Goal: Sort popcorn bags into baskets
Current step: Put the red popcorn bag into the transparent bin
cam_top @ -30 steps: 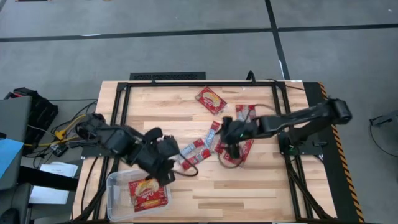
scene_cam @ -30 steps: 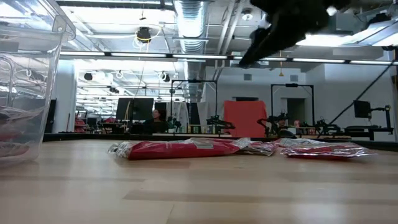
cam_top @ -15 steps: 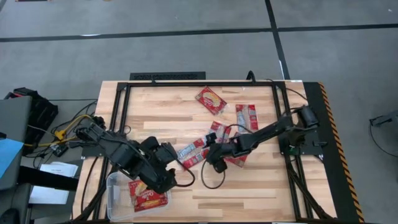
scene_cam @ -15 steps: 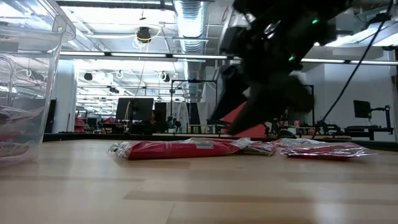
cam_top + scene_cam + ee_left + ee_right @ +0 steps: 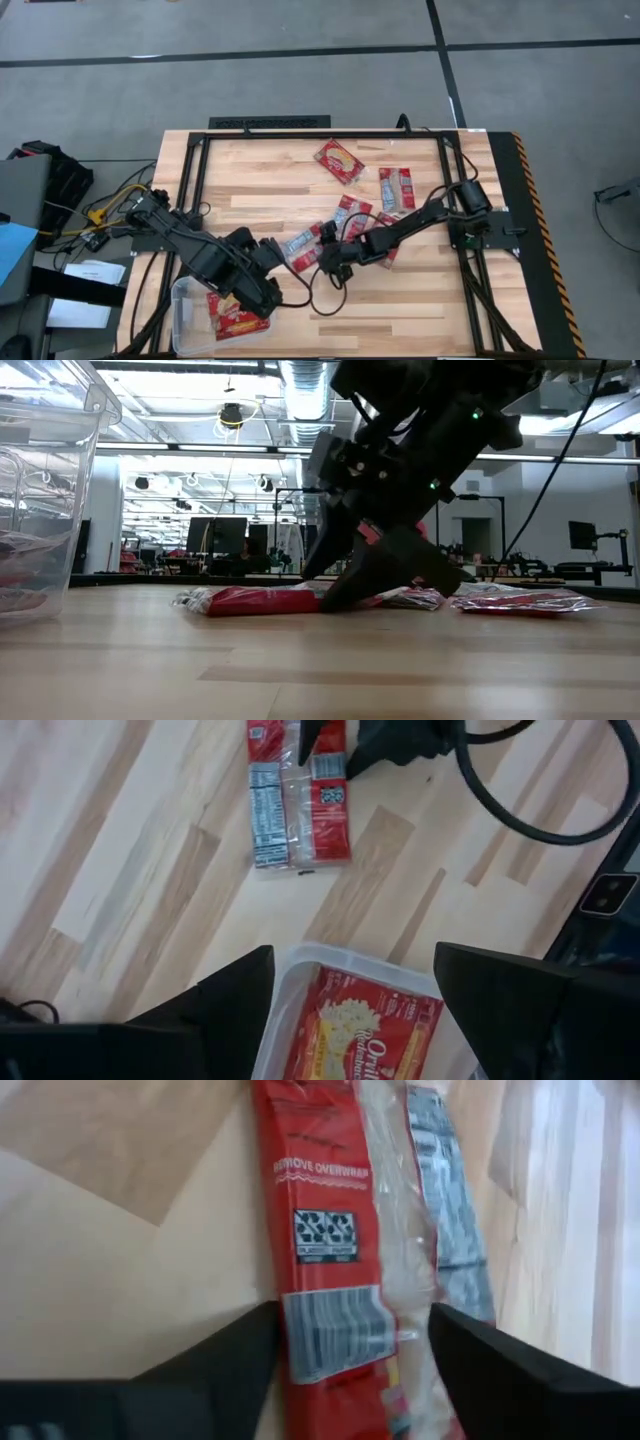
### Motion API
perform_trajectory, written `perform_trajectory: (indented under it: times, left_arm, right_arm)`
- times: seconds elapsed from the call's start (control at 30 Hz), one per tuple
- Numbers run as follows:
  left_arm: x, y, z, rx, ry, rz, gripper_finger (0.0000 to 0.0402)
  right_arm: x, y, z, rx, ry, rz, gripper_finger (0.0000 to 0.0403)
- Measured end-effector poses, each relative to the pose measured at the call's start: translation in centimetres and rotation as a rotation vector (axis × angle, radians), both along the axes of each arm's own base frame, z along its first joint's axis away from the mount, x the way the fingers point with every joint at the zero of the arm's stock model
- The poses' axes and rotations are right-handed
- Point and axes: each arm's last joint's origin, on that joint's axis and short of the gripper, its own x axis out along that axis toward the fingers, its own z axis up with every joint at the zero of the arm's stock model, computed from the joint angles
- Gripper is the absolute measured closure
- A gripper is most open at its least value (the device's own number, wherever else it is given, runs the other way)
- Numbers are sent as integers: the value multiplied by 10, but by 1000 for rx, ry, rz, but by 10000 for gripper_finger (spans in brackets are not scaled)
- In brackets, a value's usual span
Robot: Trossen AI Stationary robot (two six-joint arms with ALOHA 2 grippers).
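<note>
Several red popcorn bags lie flat on the wooden table, among them one (image 5: 340, 161) at the far side, one (image 5: 396, 187) to the right and one (image 5: 303, 245) at the centre. The clear tub (image 5: 186, 298) sits at the near left corner with a bag (image 5: 230, 312) flat inside. My left gripper (image 5: 262, 295) hovers open over the tub's right side (image 5: 300, 960). My right gripper (image 5: 322, 262) is open and low at the centre bag (image 5: 330, 1210). Its fingers stand on either side of that bag's red barcode strip. My right gripper's fingers (image 5: 215, 1360) flank the barcode strip (image 5: 335, 1330) of the centre bag. They slant down from the table's right and lie along the bag's length. The bag lies flat on the table. Whether the fingers touch it I cannot tell.
More bags (image 5: 350, 212) overlap just right of the centre bag, under the right arm. A black cable (image 5: 325, 290) loops on the wood near both grippers. A dark metal frame (image 5: 195, 160) runs along the table's edges. Bare wood lies toward the near right.
My right gripper has swept toward the table's left and come down from above the overlapping bags to the centre bag's end. My left gripper has moved a little toward the near edge, farther over the tub. No bag has moved.
</note>
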Motion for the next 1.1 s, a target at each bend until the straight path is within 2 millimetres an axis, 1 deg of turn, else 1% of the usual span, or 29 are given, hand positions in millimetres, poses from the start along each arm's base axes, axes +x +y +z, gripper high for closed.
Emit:
perform_trajectory:
  times: [0.07, 0.13, 0.27, 0.3, 0.33, 0.4, 0.47, 0.57, 0.67, 0.73, 0.87, 0.93, 1.0, 1.1]
  left_arm:
    - [0, 0, 0, 2, -1, 0, 138]
    - [0, 0, 0, 3, -1, -4, 138]
    - [-1, -1, 0, 7, -3, -6, 138]
    - [-1, -1, 0, 11, -6, -6, 138]
    - [-1, -1, 0, 15, -9, -5, 138]
    - [0, -1, 0, 35, -21, -3, 138]
    - [0, 0, 1, 66, -43, 6, 138]
    - [-1, 0, 2, 136, -101, 35, 138]
    - [-3, -1, 5, 207, -165, 56, 138]
    - [-5, 0, 9, 243, -207, 71, 138]
    - [-9, 0, 14, 318, -296, 110, 138]
    - [-11, 0, 17, 363, -352, 138, 138]
    - [-15, -1, 21, 411, -419, 159, 138]
    - [-22, -1, 29, 465, -517, 194, 138]
  right_arm:
    - [0, -4, -1, 3, 5, -18, 177]
    - [0, -8, -2, -9, 21, -32, 228]
    - [-5, -11, -6, -44, 69, -65, 348]
    - [-6, -12, -6, -48, 78, -72, 372]
    - [-7, -11, -6, -52, 85, -74, 385]
    - [-8, -11, -4, -41, 98, -85, 386]
    - [-8, -10, 3, 12, 125, -96, 390]
    - [-8, -11, 25, 212, 141, -88, 397]
    - [-8, -19, 58, 457, 69, -84, 398]
    - [-9, -29, 84, 562, -12, -96, 398]
    - [-19, -55, 125, 715, -122, -127, 399]
    - [-27, -68, 145, 775, -176, -132, 399]
    - [-35, -76, 166, 824, -255, -122, 400]
    - [-48, -88, 193, 895, -351, -110, 400]
